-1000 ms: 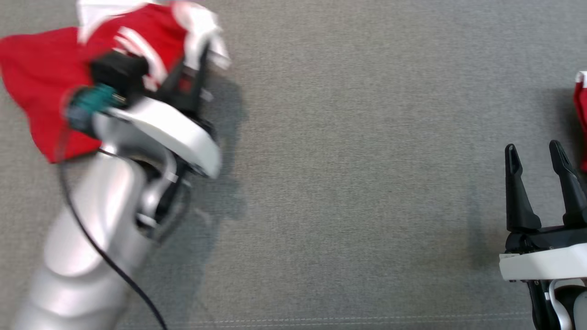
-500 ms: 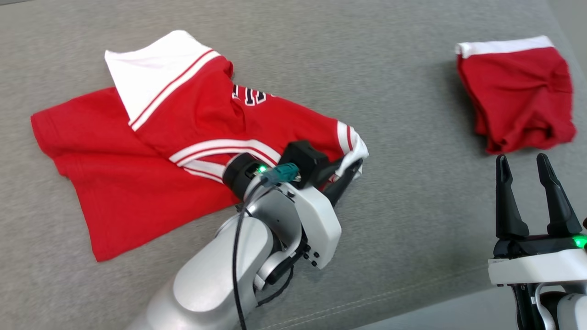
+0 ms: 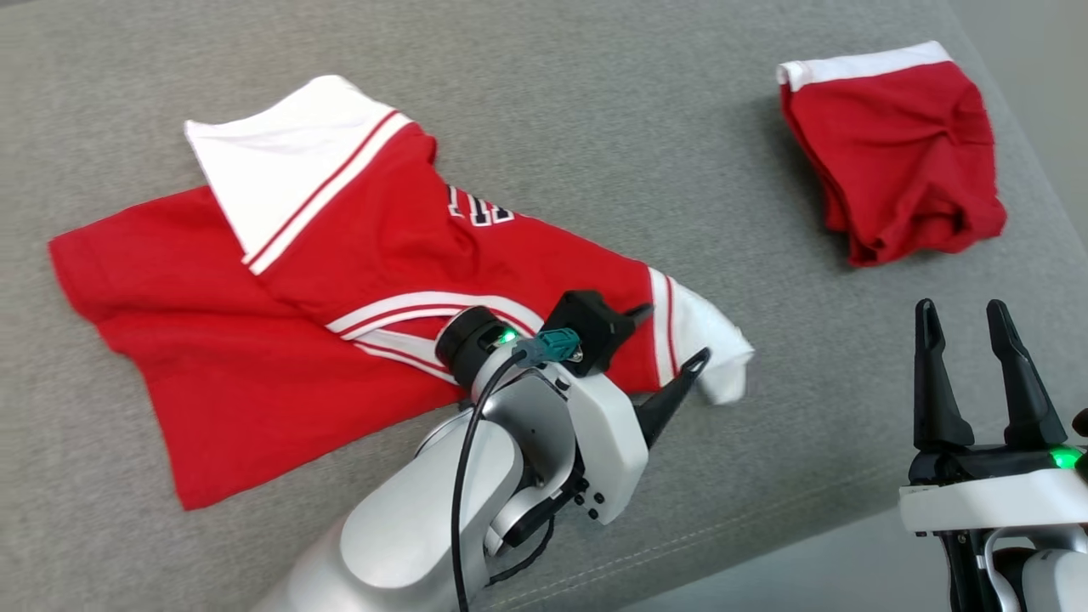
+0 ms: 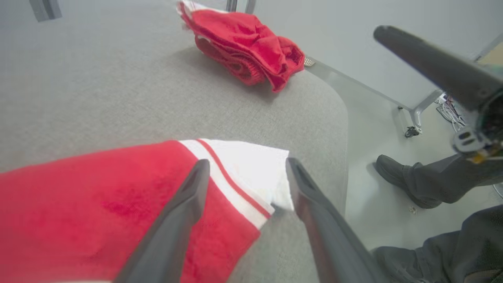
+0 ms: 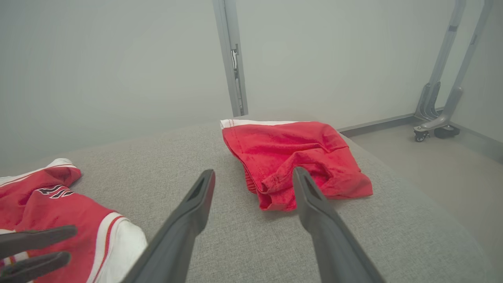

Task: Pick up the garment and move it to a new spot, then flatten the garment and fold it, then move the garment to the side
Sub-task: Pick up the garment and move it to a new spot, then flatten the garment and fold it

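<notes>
L gripper is spread wide, one finger either side of the garment's white cuff. It's not pinching it, the cuff just lies on the bench between them. Garment = red jersey w/ white trim, rumpled but mostly flat on the grey bench, well left of the folded red shorts. Long axis runs approx left-right, a bit tilted: the cuff end points toward the shorts' side, the red hem end away from them. A white striped flap sticks out on the far side. R gripper is also spread, empty, on the near side of the shorts, not touching them.
</notes>
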Robot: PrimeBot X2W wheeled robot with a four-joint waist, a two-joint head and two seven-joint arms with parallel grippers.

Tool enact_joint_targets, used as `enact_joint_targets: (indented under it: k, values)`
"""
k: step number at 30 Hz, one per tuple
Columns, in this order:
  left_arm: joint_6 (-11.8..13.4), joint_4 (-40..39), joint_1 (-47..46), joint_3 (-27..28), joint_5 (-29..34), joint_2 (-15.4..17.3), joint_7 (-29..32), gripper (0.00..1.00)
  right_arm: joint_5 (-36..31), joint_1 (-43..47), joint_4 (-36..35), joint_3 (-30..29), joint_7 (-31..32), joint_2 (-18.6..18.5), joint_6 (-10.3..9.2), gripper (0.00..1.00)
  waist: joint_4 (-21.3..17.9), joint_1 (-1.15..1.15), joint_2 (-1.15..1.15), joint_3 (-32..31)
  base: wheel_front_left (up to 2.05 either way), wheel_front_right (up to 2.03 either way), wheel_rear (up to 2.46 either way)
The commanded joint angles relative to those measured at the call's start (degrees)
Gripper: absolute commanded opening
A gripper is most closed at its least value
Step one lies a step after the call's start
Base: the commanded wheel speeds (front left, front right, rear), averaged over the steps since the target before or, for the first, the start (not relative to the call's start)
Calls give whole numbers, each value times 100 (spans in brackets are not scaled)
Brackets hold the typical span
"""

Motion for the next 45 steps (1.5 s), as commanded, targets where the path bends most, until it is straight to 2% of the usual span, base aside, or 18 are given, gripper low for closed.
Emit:
enact_joint_targets:
  k: [1, 4, 8, 11, 15, 18, 20, 22, 27, 33, 45]
  values:
    - [-67, -364, -162, 138, 7, -30, -111, 100, -80, -49, -143, 85, -50, -64, 8, 100, 244, 0, 0, -83, 0, 0, 0]
    - [71, -879, -63, 240, 85, 169, -259, 100, -225, -107, -217, 61, 7, -82, 8, 100, 560, 0, 0, -193, 0, 0, 0]
    - [601, -1690, 215, 688, 257, 648, -544, 100, -391, -172, -331, 94, 109, -221, 8, 100, 1027, 0, 0, -346, 0, 0, 0]
    - [1120, -2256, 513, 1234, 367, 1060, -847, 100, -492, -192, -411, 154, 177, -346, 8, 100, 1360, 0, 0, -451, 0, 0, 0]
    - [1687, -2701, 1041, 2035, 318, 1602, -1157, 100, -614, -191, -490, 190, 245, -468, 8, 100, 1715, 0, 0, -593, 0, 0, 0]
    - [1983, -2866, 1514, 2662, 139, 1922, -1430, 100, -658, -194, -476, 248, 269, -535, 8, 100, 1864, 0, 0, -713, 0, 0, 0]
    - [2087, -2867, 1835, 3018, -15, 2067, -1624, 100, -680, -177, -419, 259, 276, -568, 8, 100, 1947, 0, 0, -814, 0, 0, 0]
    - [2126, -2784, 2280, 3396, -227, 2167, -1934, 100, -702, -122, -329, 289, 282, -597, 8, 100, 2033, 0, 0, -983, 0, 0, 0]
    - [2080, -2651, 2790, 3632, -385, 2226, -2202, 100, -770, -21, -251, 376, 305, -630, 8, 100, 2058, 0, 0, -1160, 0, 0, 0]
    - [1901, -2439, 3266, 3722, -402, 2157, -2450, 100, -899, 260, -81, 500, 256, -630, 8, 100, 2027, 0, 0, -1408, 0, 0, 0]
    - [1788, -2394, 3843, 3990, -281, 2207, -2543, 100, -1046, 837, -153, 426, 228, -399, 8, 100, 1819, 0, 0, -1936, 0, 0, 0]
